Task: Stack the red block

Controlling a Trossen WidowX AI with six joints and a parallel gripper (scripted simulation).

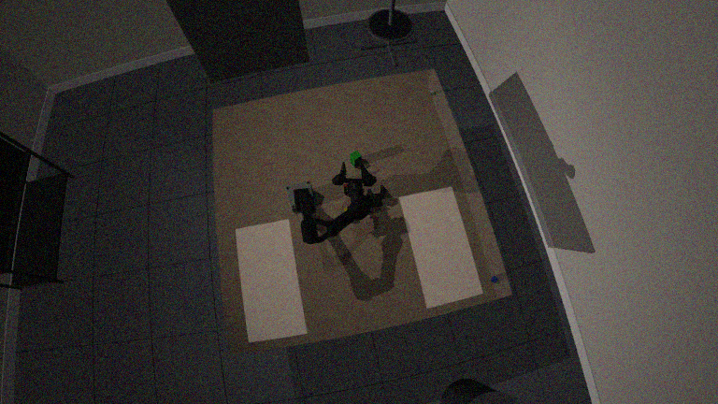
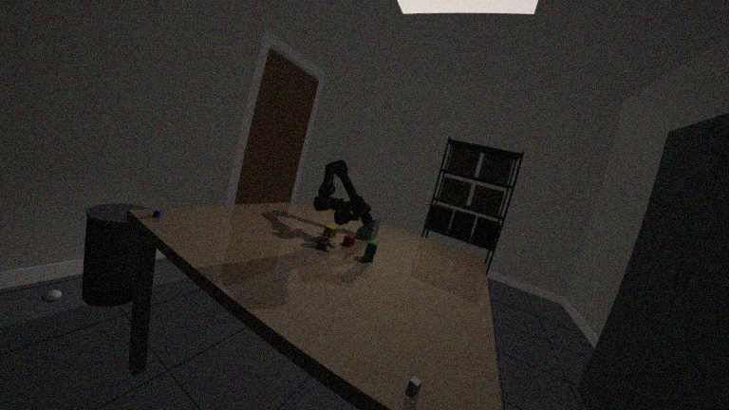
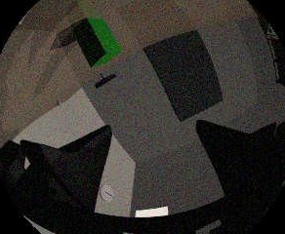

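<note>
The green tower (image 1: 355, 156) (image 2: 371, 244) (image 3: 103, 39) stands upright on the table, with a dark shaded side. The red block (image 2: 348, 241) rests on the table a short way from the tower; only a small patch of the red block (image 1: 345, 186) shows past the arm in the top view. My gripper (image 1: 351, 166) (image 3: 156, 128) is open, with nothing visible between its fingers. It is held above the table, and in the top view its fingertips overlap the tower's near side. In the wrist view the tower is beyond the fingers at upper left; the red block is not visible there.
A yellow block (image 2: 329, 230) lies beyond the red block in the exterior view. A blue block (image 1: 494, 279) (image 2: 156, 214) is near a table corner, and a pale block (image 2: 413, 386) is near another edge. The black arm (image 1: 338, 222) (image 2: 337, 164) arches above the table.
</note>
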